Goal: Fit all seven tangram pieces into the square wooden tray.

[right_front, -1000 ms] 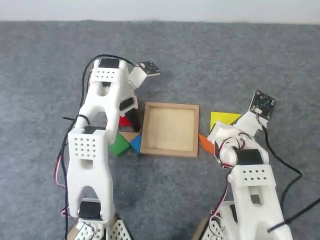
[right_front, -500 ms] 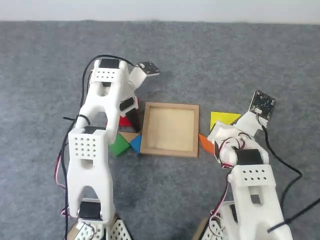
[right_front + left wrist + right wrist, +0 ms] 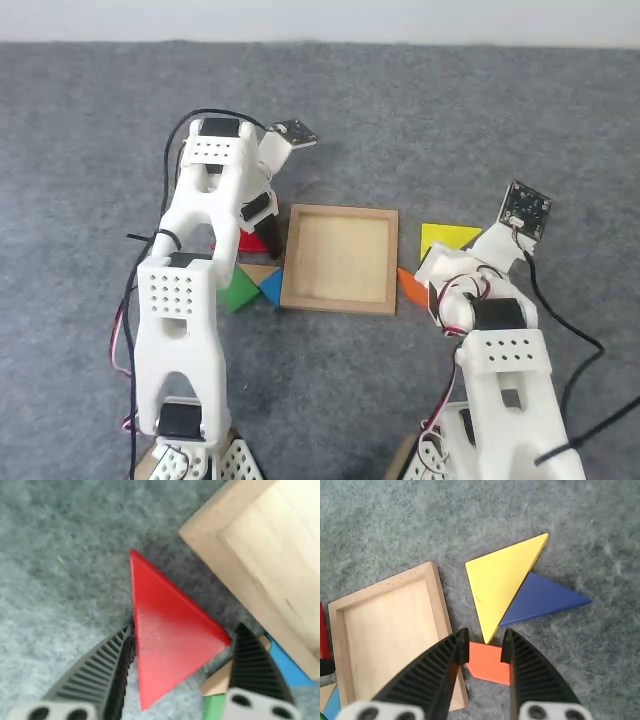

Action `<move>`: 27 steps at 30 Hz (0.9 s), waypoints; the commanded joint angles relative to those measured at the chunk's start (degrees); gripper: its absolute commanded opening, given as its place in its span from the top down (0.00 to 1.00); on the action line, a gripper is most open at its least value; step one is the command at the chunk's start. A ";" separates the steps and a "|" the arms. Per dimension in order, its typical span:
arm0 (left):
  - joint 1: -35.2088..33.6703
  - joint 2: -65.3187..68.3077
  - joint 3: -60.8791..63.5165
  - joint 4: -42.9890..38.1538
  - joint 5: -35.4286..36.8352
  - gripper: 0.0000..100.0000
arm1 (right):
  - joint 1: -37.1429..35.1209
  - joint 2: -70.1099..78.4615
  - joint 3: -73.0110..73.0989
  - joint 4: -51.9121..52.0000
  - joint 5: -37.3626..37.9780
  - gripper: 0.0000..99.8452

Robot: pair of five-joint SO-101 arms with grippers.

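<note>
**Ops:** Left hand status?

**Me:** The left hand is spread wide around the red triangle. One ribbed finger is on its long edge and the other is at the opposite corner, but it isn't gripped. I can't tell whether the piece is flat on the grey carpeted bench or off it.

**Ops:** Where is that relative to the tray?

**Me:** It's just beside the square wooden tray, on the left arm's side, with a gap to the rim. On that same side, nearer the arm bases, three pieces are bunched together: a plain wood-coloured piece, a green piece and a light blue triangle. The blue one lies just beside the rim.

**Ops:** Right side?

**Me:** The right hand hangs over the orange piece. Its fingers are parted by a narrow gap and hold nothing. I can't tell whether the tips touch the piece. The orange piece lies just beside the tray's near corner on the right arm's side. Past it, the yellow triangle and the dark blue triangle lie edge to edge, and the yellow tip points at the orange piece.

**Ops:** Count?

**Me:** I count seven pieces, all outside the tray, which sits between the two arms.
</note>
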 commanded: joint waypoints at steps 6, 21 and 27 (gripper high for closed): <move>0.09 -0.62 -0.66 -0.18 0.35 0.75 | -0.04 -2.07 -0.26 -1.01 0.62 0.87; 0.97 -0.79 -0.66 2.11 0.62 0.82 | 0.04 -2.07 -0.26 -1.19 0.62 0.87; 3.08 -1.49 -0.40 3.08 3.08 0.85 | 0.22 -2.07 -0.26 -1.19 0.62 0.87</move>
